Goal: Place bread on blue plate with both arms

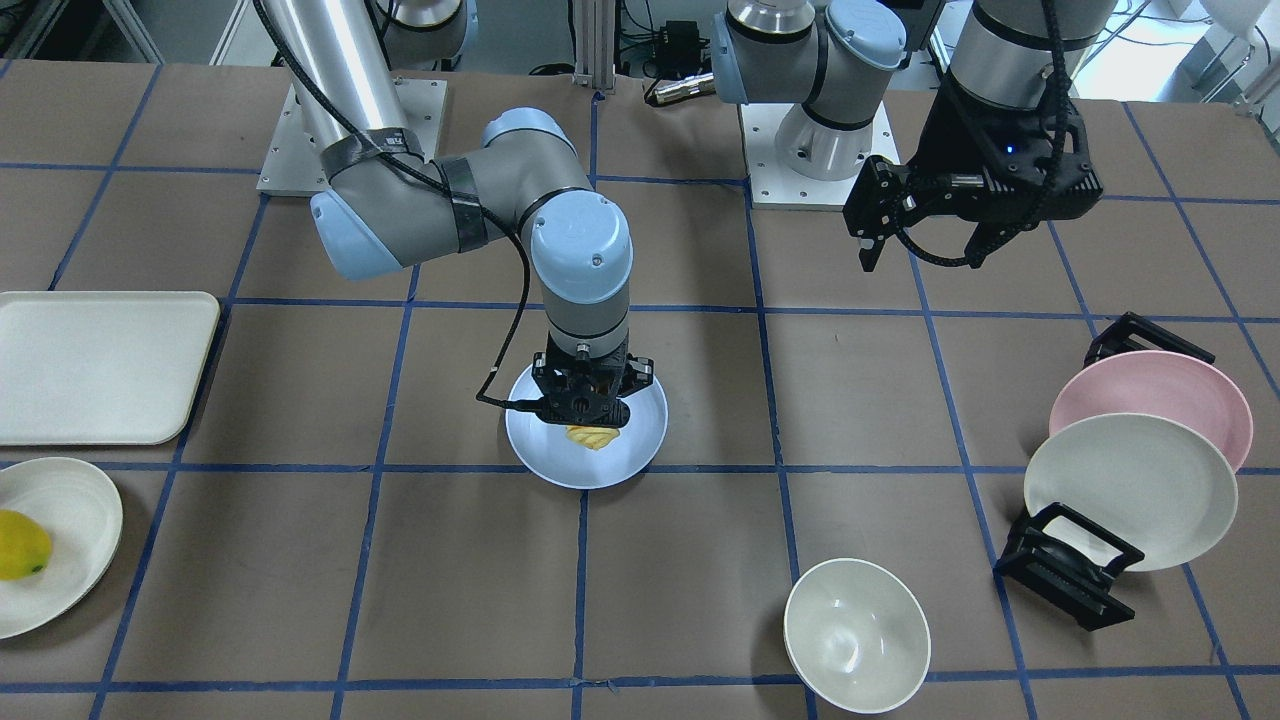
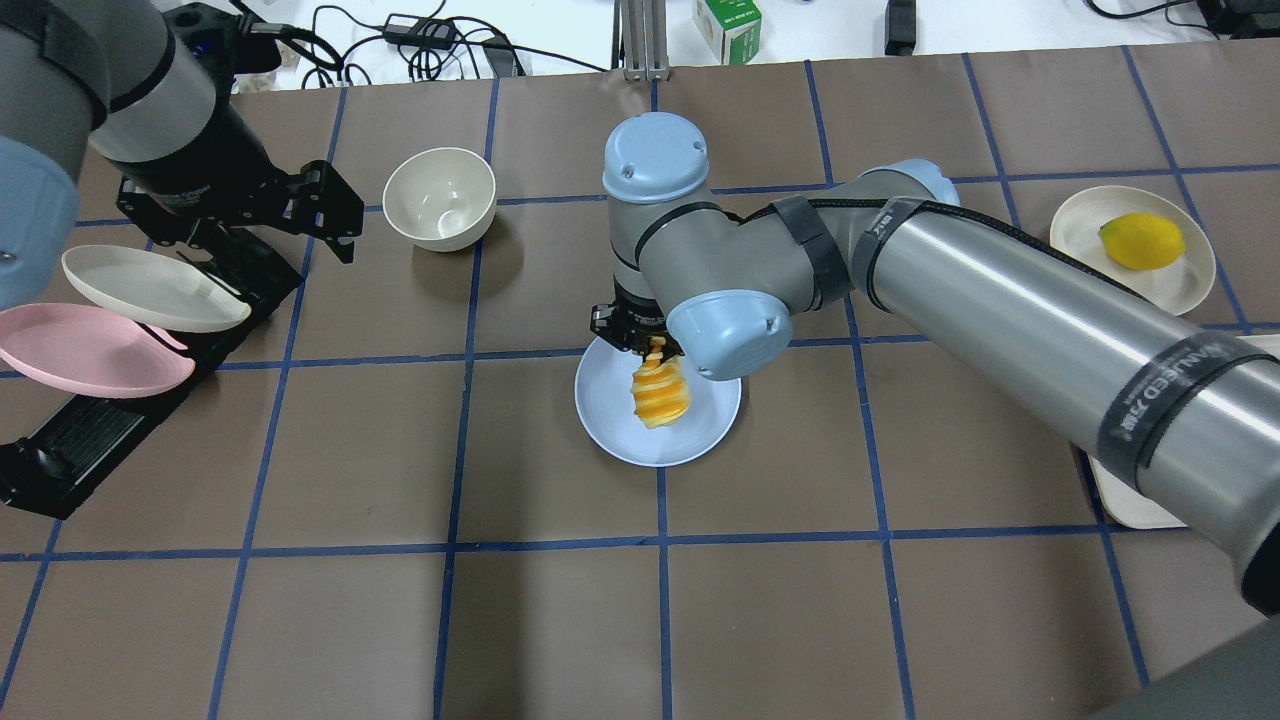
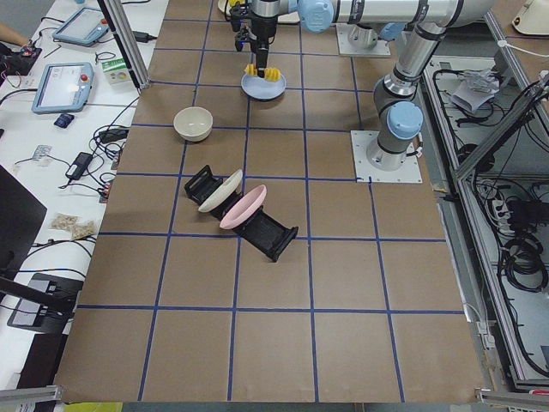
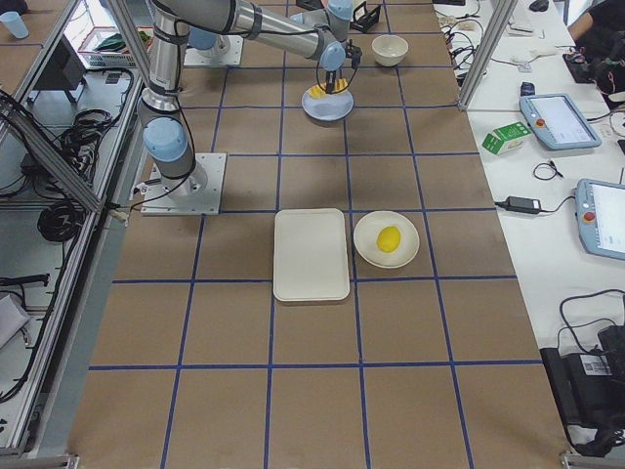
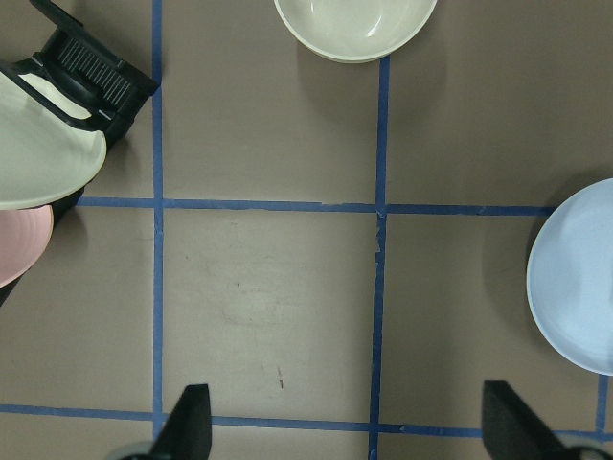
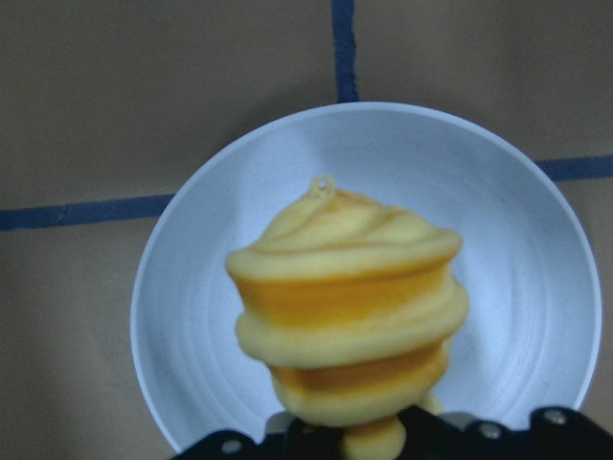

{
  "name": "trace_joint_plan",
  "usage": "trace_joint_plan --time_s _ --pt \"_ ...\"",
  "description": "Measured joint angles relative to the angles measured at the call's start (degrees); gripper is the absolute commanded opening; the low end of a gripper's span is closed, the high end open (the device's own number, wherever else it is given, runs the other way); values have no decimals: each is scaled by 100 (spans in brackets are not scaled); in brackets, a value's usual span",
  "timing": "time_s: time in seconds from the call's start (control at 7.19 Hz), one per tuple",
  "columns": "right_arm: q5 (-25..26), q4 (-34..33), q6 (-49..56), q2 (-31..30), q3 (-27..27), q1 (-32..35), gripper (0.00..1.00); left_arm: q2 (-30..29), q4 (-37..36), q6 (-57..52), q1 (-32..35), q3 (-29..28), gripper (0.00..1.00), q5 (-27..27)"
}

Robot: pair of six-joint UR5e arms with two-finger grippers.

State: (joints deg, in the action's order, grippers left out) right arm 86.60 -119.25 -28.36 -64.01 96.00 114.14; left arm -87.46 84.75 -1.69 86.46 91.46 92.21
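Note:
My right gripper (image 1: 590, 405) is shut near the middle of the yellow-orange ridged bread (image 2: 660, 390), which is roughly level over the middle of the pale blue plate (image 2: 620, 425). The right wrist view shows the bread (image 6: 350, 316) held from below with the blue plate (image 6: 192, 287) behind it. I cannot tell if it touches the plate. My left gripper (image 2: 335, 225) is open and empty, hovering above the table beside the plate rack, away from the plate. Its fingertips (image 5: 196, 417) show in the left wrist view, with the blue plate's edge (image 5: 575, 278) at the right.
A cream bowl (image 2: 440, 195) stands beyond my left gripper and the plate. A black rack holds a pink plate (image 2: 90, 350) and a cream plate (image 2: 150, 290). A cream tray (image 1: 100, 365) and a plate with a yellow lemon (image 2: 1140, 240) sit on my right side.

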Motion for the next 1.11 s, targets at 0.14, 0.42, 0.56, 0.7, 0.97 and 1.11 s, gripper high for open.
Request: trace_joint_plan --time_s 0.14,0.42,0.56,0.7,0.97,1.11 --pt "3 -11 10 92 3 8 37 -115 108 16 3 -259 100 -39" --pt "5 -10 -6 181 6 12 91 -138 388 49 31 -458 100 -112" --pt "6 -28 -9 194 6 12 100 -127 442 57 43 -462 100 -134" --pt "6 -30 -11 193 5 12 100 -121 521 68 50 -462 100 -149" --pt "18 -10 -11 128 -33 -2 100 -94 926 103 55 -524 100 -163" --pt "33 -3 -10 19 -57 -23 100 -99 1013 114 55 -547 100 -174"
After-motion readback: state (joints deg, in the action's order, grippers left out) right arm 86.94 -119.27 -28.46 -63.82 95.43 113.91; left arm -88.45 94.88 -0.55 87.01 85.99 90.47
